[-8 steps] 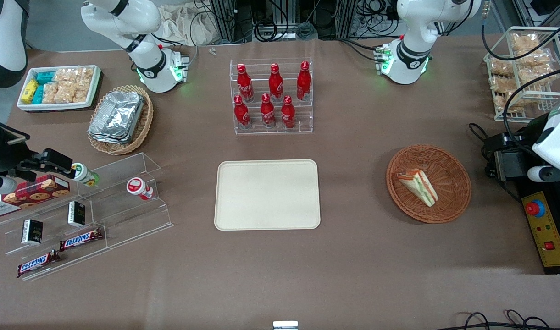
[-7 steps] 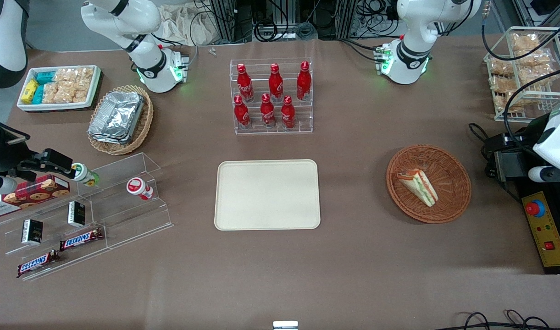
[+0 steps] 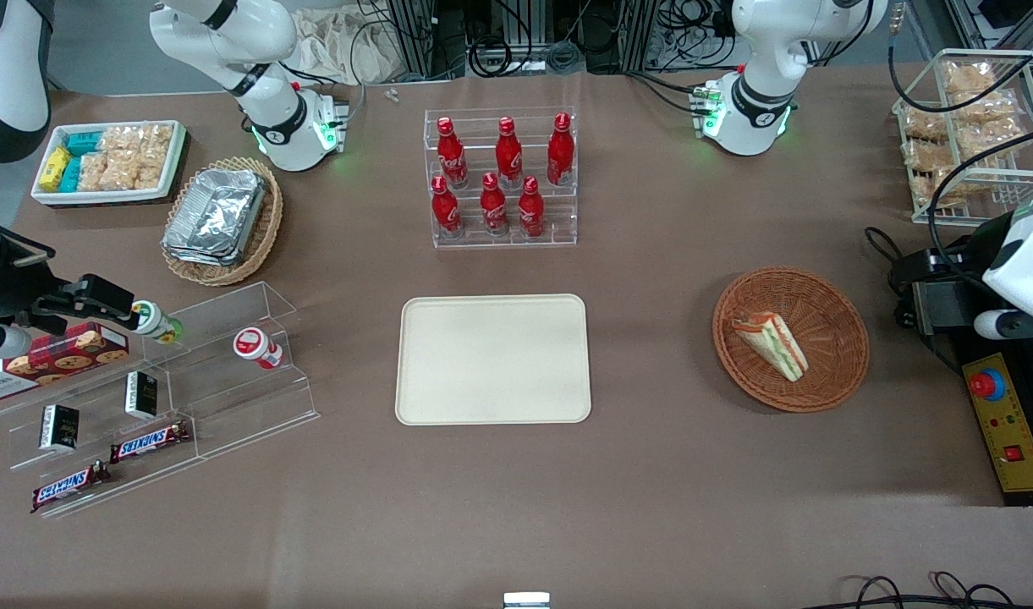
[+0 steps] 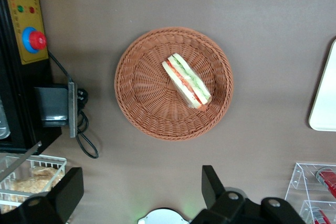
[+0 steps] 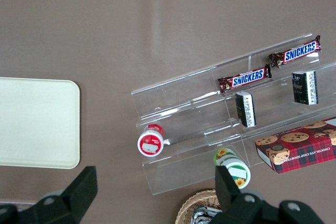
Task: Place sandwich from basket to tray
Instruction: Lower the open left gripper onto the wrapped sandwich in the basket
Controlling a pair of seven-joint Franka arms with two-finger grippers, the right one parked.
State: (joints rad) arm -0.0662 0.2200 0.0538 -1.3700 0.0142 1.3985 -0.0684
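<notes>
The sandwich [image 3: 772,344], a white bread wedge with orange-red and green filling, lies in the round orange-brown wicker basket [image 3: 829,304]. The cream tray [image 3: 492,359] lies flat at mid-table, toward the parked arm's end from the basket, with nothing on it. The working arm's white wrist [image 3: 1022,264] hangs above the table edge beside the basket. In the left wrist view my gripper [image 4: 140,188] is open and empty, high above the table, and it looks down on the sandwich [image 4: 187,81], the basket [image 4: 142,90] and a tray corner [image 4: 325,98].
A yellow control box with a red button [image 3: 1000,414] and a black box with cables [image 3: 931,296] sit beside the basket. A wire rack of snack packets [image 3: 973,127] stands farther back. A clear rack of red bottles [image 3: 499,182] stands farther from the camera than the tray.
The working arm's wrist has shifted very slightly. The sandwich, basket and tray have not moved.
</notes>
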